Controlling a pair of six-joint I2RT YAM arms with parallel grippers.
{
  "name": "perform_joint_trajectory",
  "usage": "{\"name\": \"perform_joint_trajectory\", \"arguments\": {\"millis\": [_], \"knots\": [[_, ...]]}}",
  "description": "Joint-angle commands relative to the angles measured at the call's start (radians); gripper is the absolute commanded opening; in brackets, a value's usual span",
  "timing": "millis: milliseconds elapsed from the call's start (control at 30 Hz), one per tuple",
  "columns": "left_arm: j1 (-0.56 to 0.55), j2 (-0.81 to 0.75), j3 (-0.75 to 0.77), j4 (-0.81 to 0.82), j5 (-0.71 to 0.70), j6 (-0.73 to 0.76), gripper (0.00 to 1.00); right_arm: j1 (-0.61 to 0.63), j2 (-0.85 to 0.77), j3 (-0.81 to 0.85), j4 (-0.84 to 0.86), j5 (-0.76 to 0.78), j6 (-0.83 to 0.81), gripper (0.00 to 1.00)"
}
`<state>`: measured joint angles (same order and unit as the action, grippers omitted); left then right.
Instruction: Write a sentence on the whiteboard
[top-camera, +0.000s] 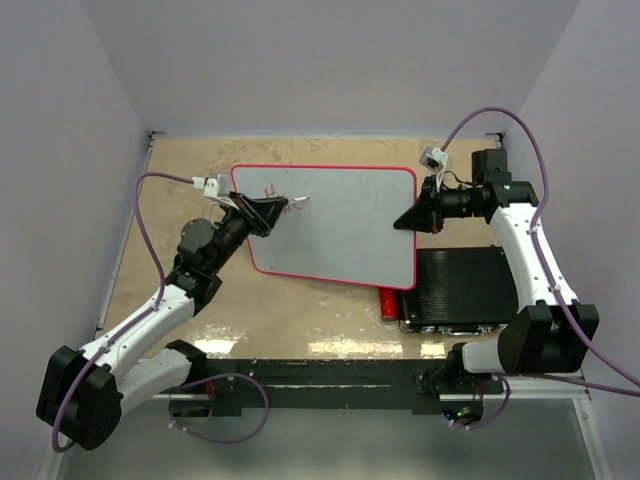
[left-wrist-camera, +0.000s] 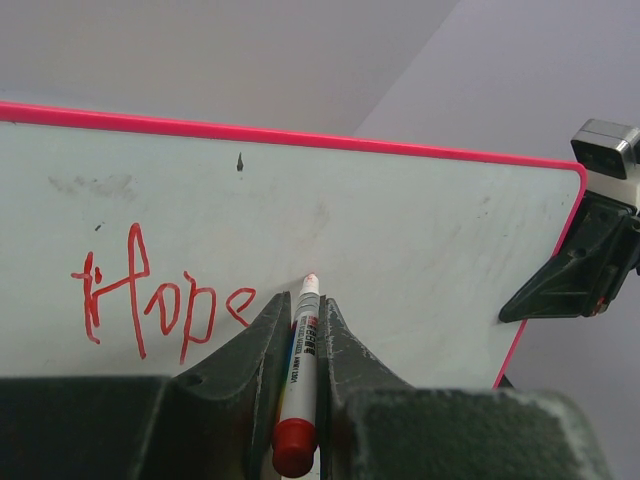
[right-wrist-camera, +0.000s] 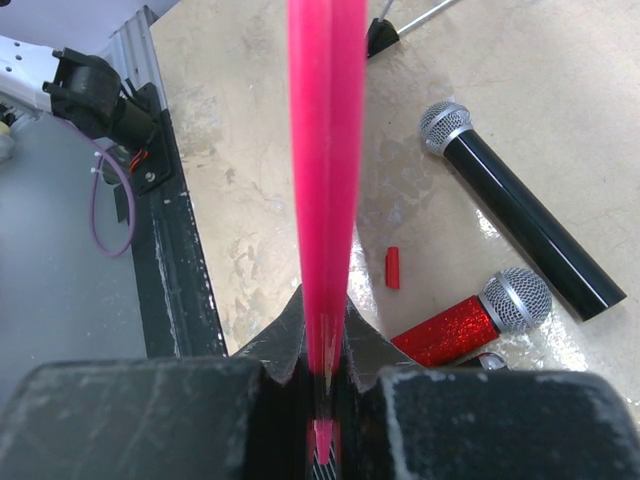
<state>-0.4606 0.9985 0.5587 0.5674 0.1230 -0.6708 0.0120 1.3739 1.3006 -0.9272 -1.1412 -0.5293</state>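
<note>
The whiteboard (top-camera: 340, 225) is white with a thin red frame and is held up above the middle of the table. My left gripper (top-camera: 283, 208) is shut on a white marker (left-wrist-camera: 303, 340) with a red end cap. The marker's tip rests at the board surface (left-wrist-camera: 400, 230), just right of the last letter. The sentence (left-wrist-camera: 160, 300) reads "Hope" in red near the board's upper left corner. My right gripper (top-camera: 410, 222) is shut on the board's right edge. In the right wrist view that red frame edge (right-wrist-camera: 325, 150) runs edge-on between the jaws of the right gripper (right-wrist-camera: 323, 335).
A black ribbed case (top-camera: 465, 285) lies under the board's near right corner. A black microphone (right-wrist-camera: 520, 210), a red glitter microphone (right-wrist-camera: 470, 320) and a small red cap (right-wrist-camera: 393, 267) lie on the table below the board. Walls close in the table on three sides.
</note>
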Motion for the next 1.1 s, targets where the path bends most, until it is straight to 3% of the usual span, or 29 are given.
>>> {"name": "perform_joint_trajectory", "arguments": {"millis": [0,567,1067], "knots": [[-0.004,-0.003,0.021,0.011,-0.037,0.023,0.0,0.006,-0.039,0.003,0.034,-0.025,-0.031,0.0],[-0.004,-0.07,0.047,-0.057,0.009,0.033,0.0,0.008,-0.041,0.003,0.036,-0.025,-0.031,0.0],[-0.004,-0.006,0.061,-0.06,0.001,0.048,0.0,0.006,-0.041,0.003,0.034,-0.025,-0.031,0.0]]}}
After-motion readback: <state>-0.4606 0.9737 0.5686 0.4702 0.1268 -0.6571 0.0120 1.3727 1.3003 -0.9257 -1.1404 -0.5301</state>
